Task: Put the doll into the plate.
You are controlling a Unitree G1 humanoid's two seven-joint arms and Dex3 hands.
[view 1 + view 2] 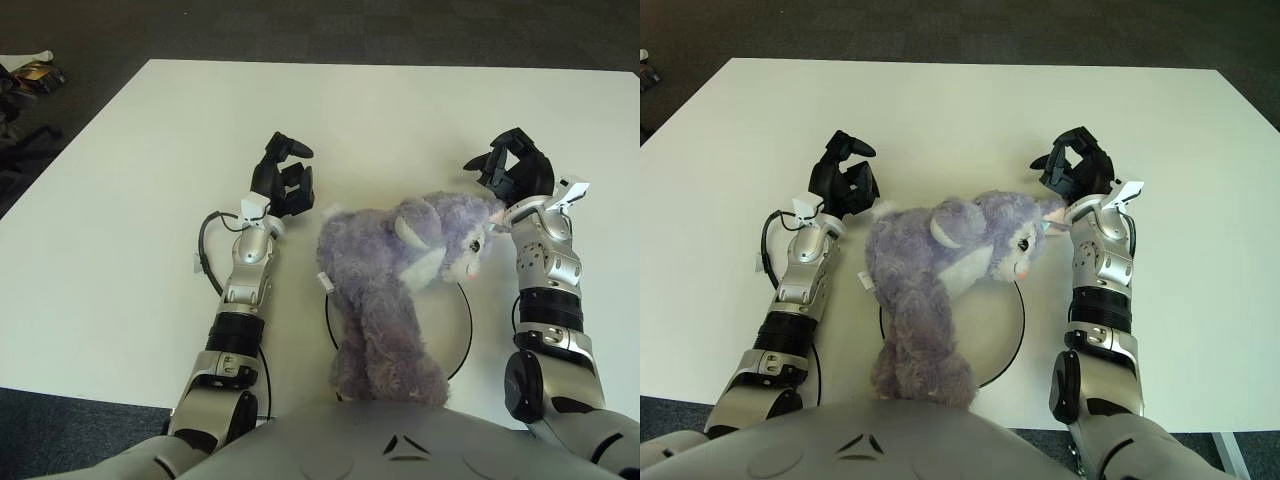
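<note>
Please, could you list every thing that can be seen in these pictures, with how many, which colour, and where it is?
doll: one, purple plush with a white chest, lying across the plate, head toward the robot's right.
plate: one, white with a dark rim, on the table near the front edge, mostly covered by the doll.
table: one, white, filling most of the view.
floor: dark grey carpet beyond the table.
clutter: a few dark items on the floor at far left, too small to identify.
left hand: one, black, fingers curled, holding nothing, left of the doll.
right hand: one, black, fingers curled, just beyond the doll's head, holding nothing.
</note>
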